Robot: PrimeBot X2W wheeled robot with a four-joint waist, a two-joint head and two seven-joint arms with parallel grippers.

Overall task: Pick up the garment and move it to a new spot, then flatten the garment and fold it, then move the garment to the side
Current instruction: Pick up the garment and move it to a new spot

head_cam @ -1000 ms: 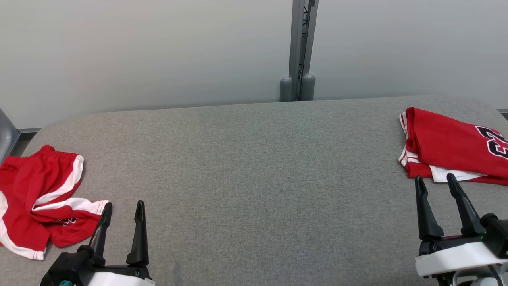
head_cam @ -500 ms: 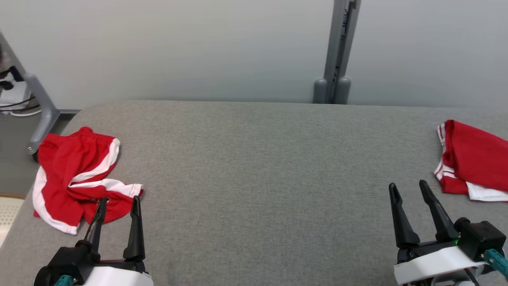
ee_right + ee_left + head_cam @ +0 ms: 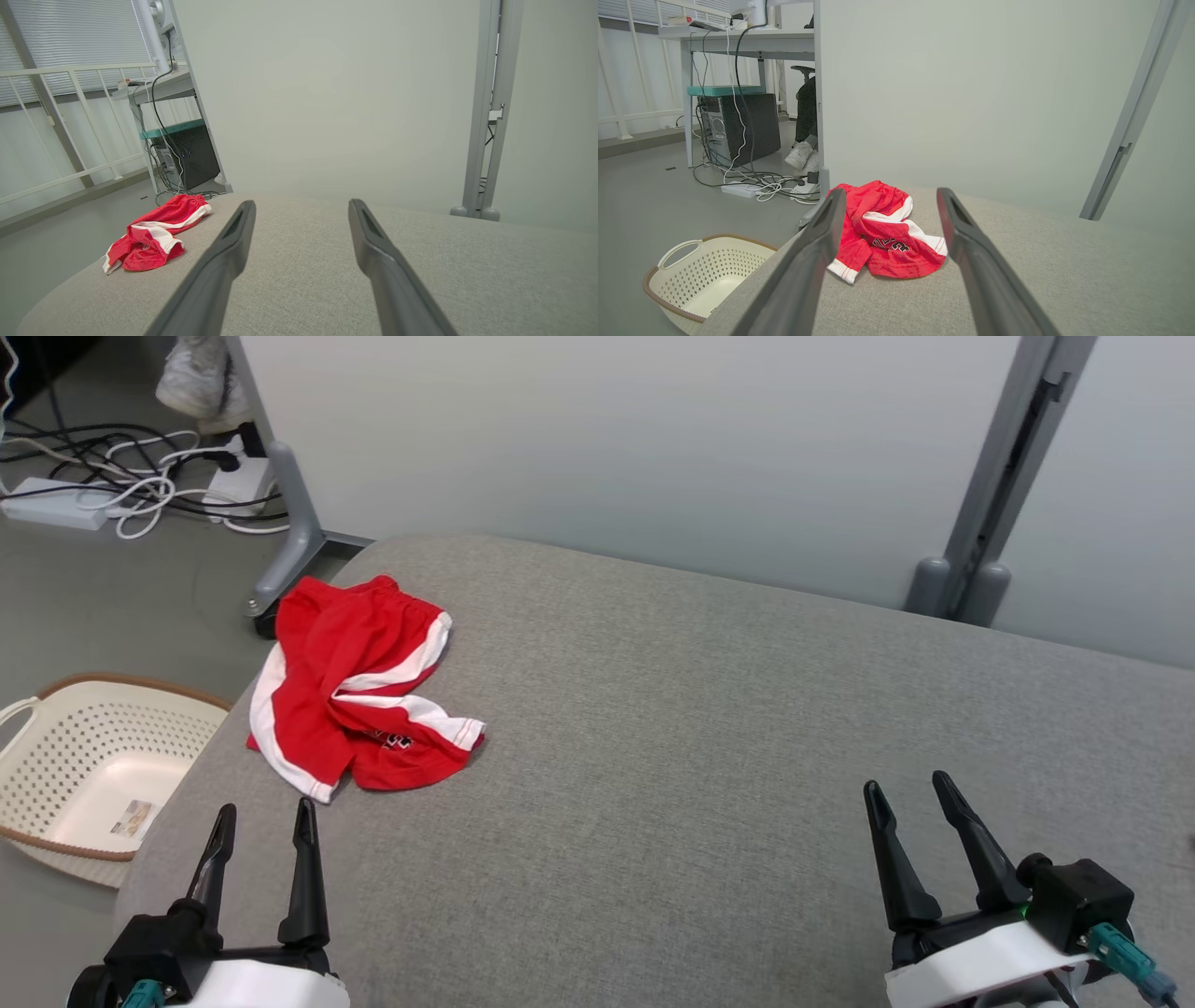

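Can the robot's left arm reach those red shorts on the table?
Probably yes. The left pincer is open and empty. The red shorts lie crumpled just ahead of it on the grey table, with nothing in between.

Bright, even indoor light, soft faint shadows, no glare, sharp focus, wide-angle stretching in wrist views

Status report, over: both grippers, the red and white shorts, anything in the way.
Left gripper open, empty, just short of crumpled red-and-white shorts. Right gripper open, empty, above grey fabric table. Shorts untouched; nothing in between.
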